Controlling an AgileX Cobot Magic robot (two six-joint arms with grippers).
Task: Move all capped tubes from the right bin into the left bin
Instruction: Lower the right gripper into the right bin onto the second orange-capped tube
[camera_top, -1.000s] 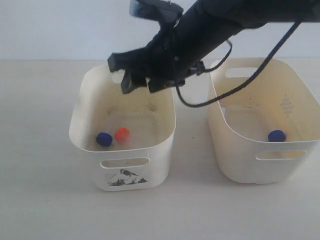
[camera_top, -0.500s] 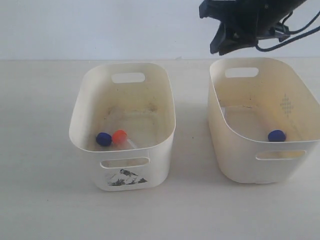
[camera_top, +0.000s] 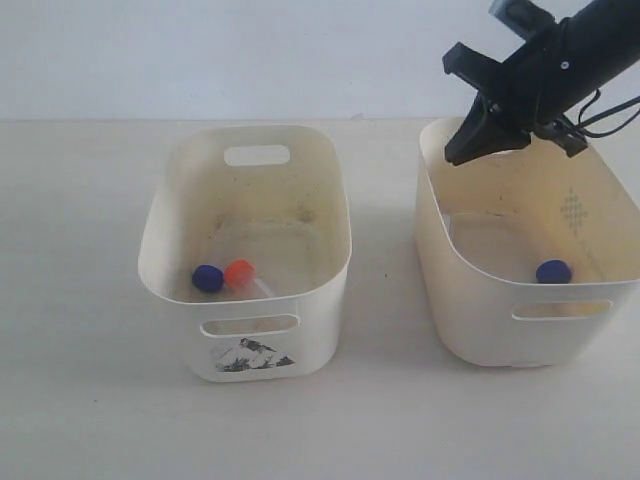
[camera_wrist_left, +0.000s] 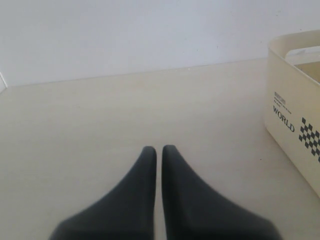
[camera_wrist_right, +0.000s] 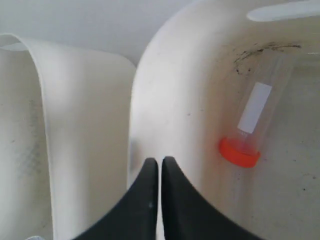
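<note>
The left bin (camera_top: 320, 300), with its sticker, holds a dark blue capped tube (camera_top: 207, 278) and an orange-red capped tube (camera_top: 239, 272) side by side near its front wall. In the right bin (camera_top: 470, 300) lies one dark blue capped tube (camera_top: 553, 271). My right gripper (camera_top: 462, 152) hangs shut and empty above the right bin's back left rim. In the right wrist view its shut tips (camera_wrist_right: 160, 160) point at the gap between the right bin's wall (camera_wrist_right: 85, 110) and the left bin (camera_wrist_right: 175, 85); the orange-red capped tube (camera_wrist_right: 240, 150) lies inside the left bin. My left gripper (camera_wrist_left: 159, 148) is shut over bare table.
In the left wrist view, a cream tub wall printed WORLD with a checker mark (camera_wrist_left: 295, 117) stands beside my left gripper. A black cable (camera_top: 610, 110) trails from the right arm over the right bin. The left arm is outside the exterior view.
The right arm has swung from above the left bin across to the right bin's back left rim and lowered a little. The orange-red tube has settled beside the blue one.
</note>
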